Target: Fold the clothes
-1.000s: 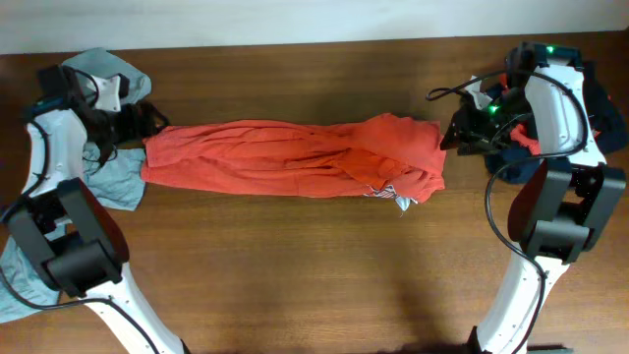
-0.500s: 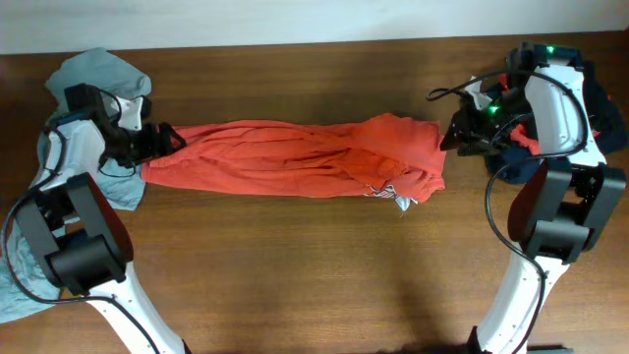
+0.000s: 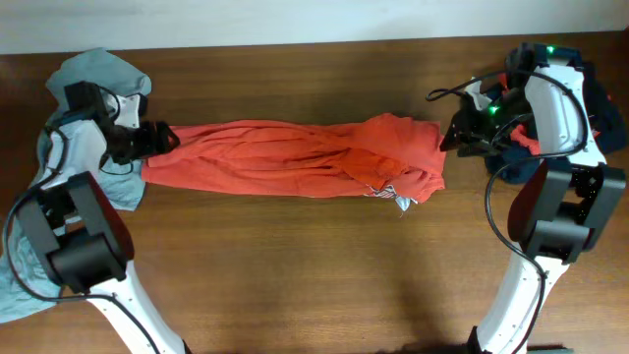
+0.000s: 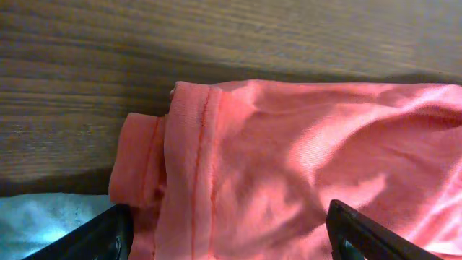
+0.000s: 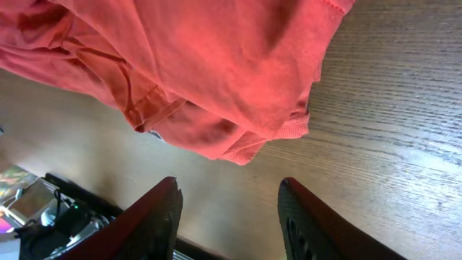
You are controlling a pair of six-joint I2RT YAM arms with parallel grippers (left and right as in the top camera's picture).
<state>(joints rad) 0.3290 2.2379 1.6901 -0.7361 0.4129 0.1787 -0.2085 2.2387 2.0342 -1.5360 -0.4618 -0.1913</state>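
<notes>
Red garment lies stretched between the spread left tool and spread right tool.

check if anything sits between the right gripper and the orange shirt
Nothing visible does. In the right wrist view the right gripper is open and faces the hem of the orange shirt, with only bare table between them.

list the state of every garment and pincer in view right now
orange-red fabric garment, bunched into a long strip, not yet folded
left pincer, open, orange-red garment's hemmed end between its fingers
right pincer, open, just off that garment's other end, holding nothing
pale grey-blue fabric garment, crumpled at the far left
dark navy fabric heap, piled at the far right
</notes>
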